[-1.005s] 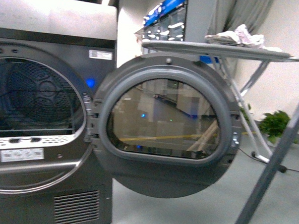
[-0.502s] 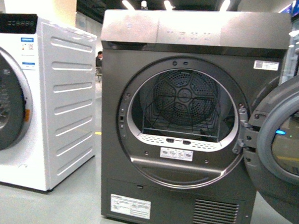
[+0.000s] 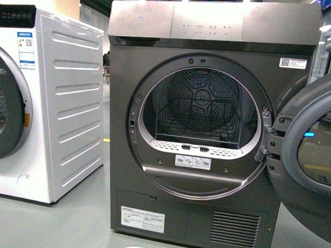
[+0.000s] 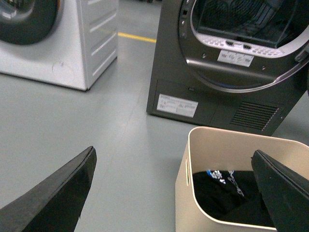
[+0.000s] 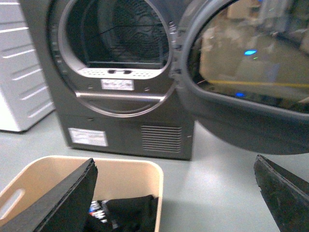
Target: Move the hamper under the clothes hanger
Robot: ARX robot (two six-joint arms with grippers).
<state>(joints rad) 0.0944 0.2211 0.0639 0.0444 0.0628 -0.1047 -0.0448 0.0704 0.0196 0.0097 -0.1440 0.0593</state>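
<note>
Hamper (image 4: 231,142) sat on the floor right before the open dryer (image 3: 213,33), just a rim sliver at six o'clock in the front view, with dark clothes (image 4: 227,193) inside. Stiff plastic, likely light, smooth-walled: the rolled rim or slot handle (image 4: 187,173) looked the best hold. Left gripper (image 4: 173,152) and right gripper (image 5: 174,159) both hung spread wide, empty. Clothes hanger unseen. Half a second earlier no rim showed; the view had edged closer.

One beige hamper (image 4: 231,151), one dark grey dryer (image 3: 196,177), one white washer (image 3: 73,109), two tools: left tool (image 4: 173,152), right tool (image 5: 174,159).
</note>
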